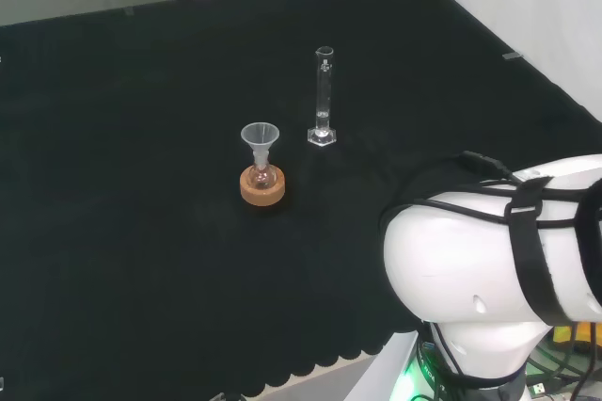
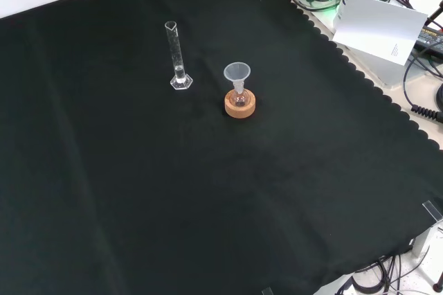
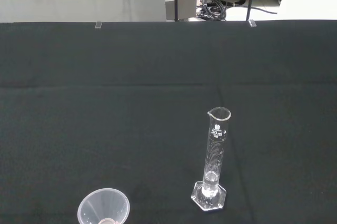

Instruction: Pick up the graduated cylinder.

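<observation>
Graduated cylinder (image 1: 324,98) is standing upright on its little hex base, out in the open middle of the black cloth (image 1: 141,232), a bit toward its far edge in the head view. Near it a funnel (image 1: 260,140) sits in a small flask (image 1: 262,176) on a cork ring (image 1: 262,186). The hand isn't holding or touching any of them, but beyond that I can't tell what it's doing. It's tall and narrow, so I'd guess any sideways bump tips it, maybe into the funnel.
</observation>
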